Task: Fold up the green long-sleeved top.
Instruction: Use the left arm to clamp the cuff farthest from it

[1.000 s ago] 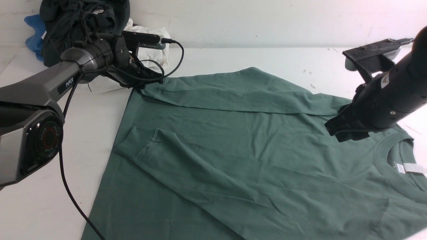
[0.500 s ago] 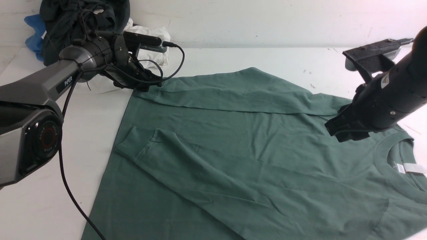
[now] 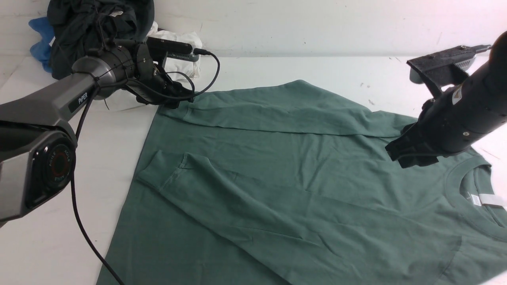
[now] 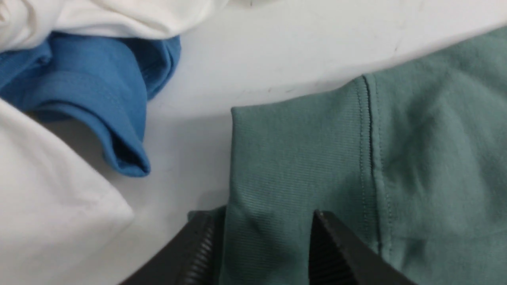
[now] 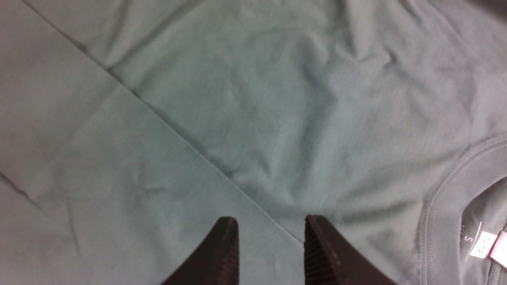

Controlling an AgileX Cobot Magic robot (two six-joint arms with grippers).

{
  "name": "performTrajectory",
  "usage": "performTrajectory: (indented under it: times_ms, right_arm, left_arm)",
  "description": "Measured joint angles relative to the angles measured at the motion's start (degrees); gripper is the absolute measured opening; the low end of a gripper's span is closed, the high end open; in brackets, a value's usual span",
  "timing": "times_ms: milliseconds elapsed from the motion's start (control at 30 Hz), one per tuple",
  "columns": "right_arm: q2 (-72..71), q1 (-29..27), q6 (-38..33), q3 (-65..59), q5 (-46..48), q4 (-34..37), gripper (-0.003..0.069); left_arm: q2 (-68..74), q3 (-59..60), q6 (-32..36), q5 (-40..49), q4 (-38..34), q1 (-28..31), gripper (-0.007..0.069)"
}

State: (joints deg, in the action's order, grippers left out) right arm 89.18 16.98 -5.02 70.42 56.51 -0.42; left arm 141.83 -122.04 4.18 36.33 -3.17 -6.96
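The green long-sleeved top (image 3: 301, 178) lies spread flat across the white table (image 3: 277, 67), filling the near and middle part of it; its ribbed neck (image 3: 455, 186) with the white label (image 3: 489, 200) is at the right edge, its hem to the left; both sleeves are folded in over the body, the far sleeve (image 3: 277, 111) along the far edge and the near sleeve (image 3: 222, 190) slanting across the middle.

The left gripper (image 3: 176, 101) is low at the far left corner of the top; its jaws stand apart astride the ribbed cuff (image 4: 297, 158) of the far sleeve, which lies flat between the fingers (image 4: 198, 245); whether the tips touch the cloth is hard to make out.

The right gripper (image 3: 410, 156) hangs above the top near the neck, on the right; its jaws are parted by a moderate gap with nothing between the fingers (image 5: 225, 245), only flat cloth below them.

In the far left corner of the table a black garment (image 3: 87, 23), a blue garment (image 3: 39, 43) and a white garment (image 3: 180, 59) are piled together, just beyond the left gripper and apart from the top.
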Motion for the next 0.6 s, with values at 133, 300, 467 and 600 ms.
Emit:
performTrajectory:
  times_ms: [133,300,467,600]
  right_arm:
    - [0.0,0.0,0.0,0.0,0.0,0.0,0.0231]
    - [0.0,0.0,0.0,0.0,0.0,0.0,0.0231]
    - [0.0,0.0,0.0,0.0,0.0,-0.1,0.0231]
    - [0.0,0.0,0.0,0.0,0.0,-0.1,0.0231]
  left_arm:
    - [1.0,-0.1,0.0,-0.6,-0.4,-0.1,0.0296]
    - [1.0,-0.1,0.0,-0.7,-0.4,-0.2,0.0238]
    - [0.9,-0.1,0.0,-0.7,-0.4,-0.6,0.0097]
    - [-0.6,0.0,0.1,0.2,0.1,-0.7,0.0027]
